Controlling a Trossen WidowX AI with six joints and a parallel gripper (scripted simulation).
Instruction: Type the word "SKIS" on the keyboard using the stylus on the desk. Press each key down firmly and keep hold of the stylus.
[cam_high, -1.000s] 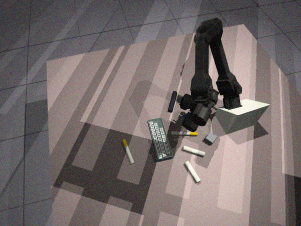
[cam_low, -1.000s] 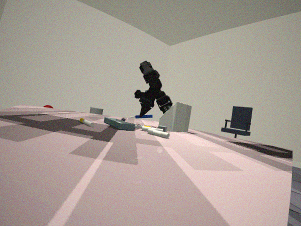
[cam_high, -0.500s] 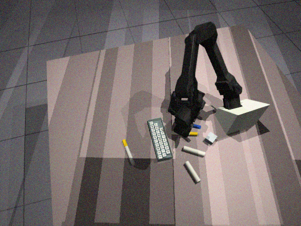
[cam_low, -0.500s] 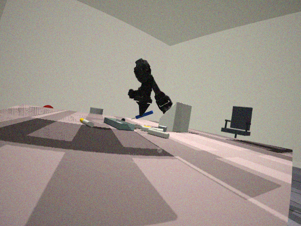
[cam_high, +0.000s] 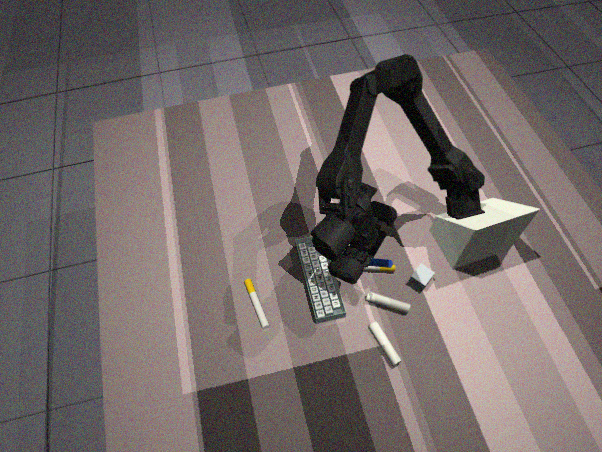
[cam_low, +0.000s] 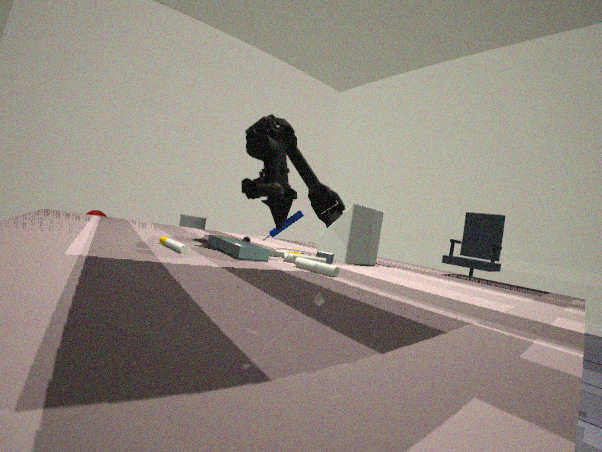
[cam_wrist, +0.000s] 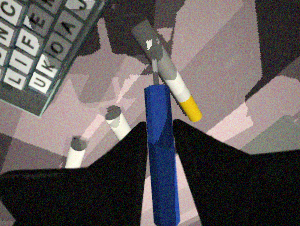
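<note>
And here on the worktop (cam_high: 145, 300) (cam_low: 300, 400), two white sticks lie nearest — beyond them sits the keyboard (cam_high: 320, 295) (cam_low: 235, 247) (cam_wrist: 30, 55), and above its side the fingers (cam_high: 352, 267) (cam_low: 281, 227) are pinching the blue stylus (cam_high: 381, 262) (cam_low: 286, 224) (cam_wrist: 161, 150), tilted, tip clear of the keys!

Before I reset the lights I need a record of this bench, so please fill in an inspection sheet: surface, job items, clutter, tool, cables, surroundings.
Surface: striped and patched in pink, grey and brown; shadows fall across it.
Job items: keyboard lies flat; blue stylus is tilted, its tip off the keys.
Clutter: two yellow-ended white sticks, two plain whitish sticks, a small grey block and a large pale block by the arm's base.
Tool: shut on the blue stylus.
Cables: nothing seen.
Surroundings: tiled floor, plain walls, dark chair.
</note>
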